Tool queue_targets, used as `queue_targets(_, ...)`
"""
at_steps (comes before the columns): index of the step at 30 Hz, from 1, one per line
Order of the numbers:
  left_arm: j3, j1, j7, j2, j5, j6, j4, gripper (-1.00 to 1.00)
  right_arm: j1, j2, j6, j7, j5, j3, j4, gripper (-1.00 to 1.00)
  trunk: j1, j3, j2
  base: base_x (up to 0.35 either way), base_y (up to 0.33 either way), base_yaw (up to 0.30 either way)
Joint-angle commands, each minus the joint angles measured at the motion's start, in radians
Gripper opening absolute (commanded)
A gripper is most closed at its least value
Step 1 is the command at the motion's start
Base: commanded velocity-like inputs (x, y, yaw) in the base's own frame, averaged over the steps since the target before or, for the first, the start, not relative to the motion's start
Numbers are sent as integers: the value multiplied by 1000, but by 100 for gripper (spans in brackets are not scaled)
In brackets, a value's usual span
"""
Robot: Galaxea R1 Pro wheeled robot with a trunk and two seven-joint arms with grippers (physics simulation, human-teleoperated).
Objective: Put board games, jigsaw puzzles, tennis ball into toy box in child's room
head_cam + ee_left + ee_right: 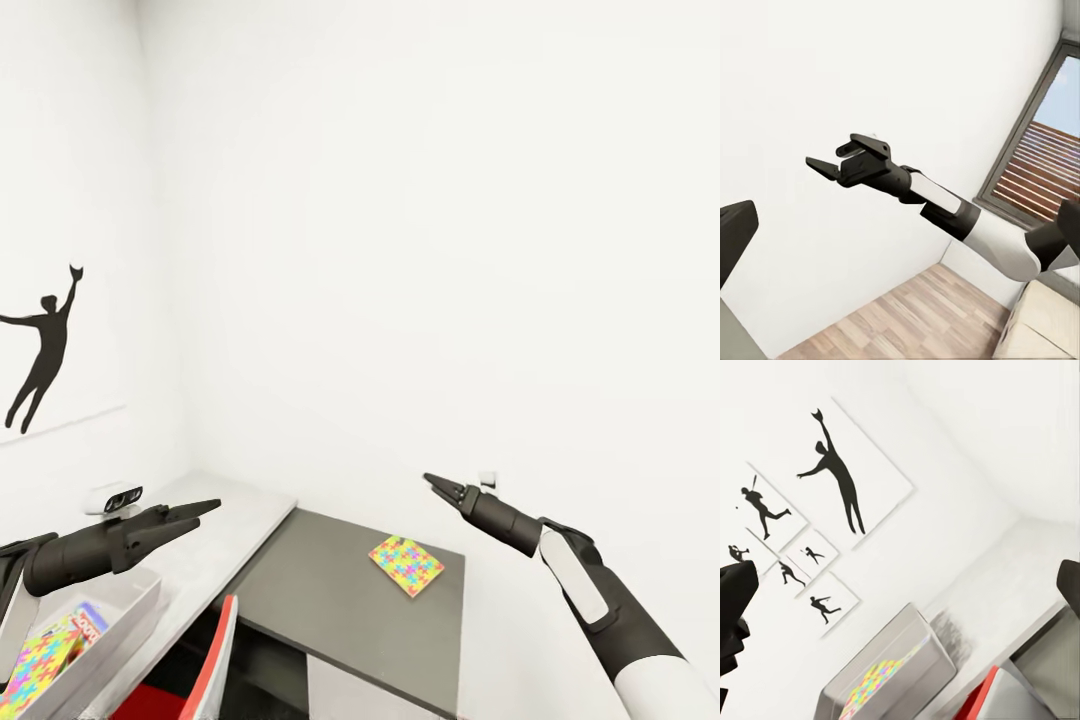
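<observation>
One jigsaw puzzle (406, 564) lies flat on the dark grey corner of the table (330, 600). The light grey toy box (125, 598) stands on the table's light part at the lower left. Inside it lie a second jigsaw puzzle (35, 665) and a board game (88, 622). My left gripper (205, 510) hovers open just above the box's far end, holding nothing. To the right, my right gripper (432, 482) hangs open and empty in the air above the puzzle. The left wrist view shows it (832, 152) from the side. The toy box (896, 675) also appears in the right wrist view. The tennis ball is out of view.
A red chair (215, 655) is tucked under the table beside the box. A small white camera (115, 497) sits on my left wrist. White walls close the corner, with silhouette pictures (840, 480) on the left wall. A window (1039, 165) and wood floor (907, 315) lie beyond.
</observation>
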Motion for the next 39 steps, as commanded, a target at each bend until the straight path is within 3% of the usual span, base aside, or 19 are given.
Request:
queue_targets(1,0,0,-4,0,-1,11,0,100,-1,-1,7,2,-9,-2,2,100,0,-2,-1,-137,0,-172)
queue_targets(39,0,0,-4,0,-1,11,0,100,0,0,7,11,-8,-11,26,100,0,-50,-1,-40,0,-182)
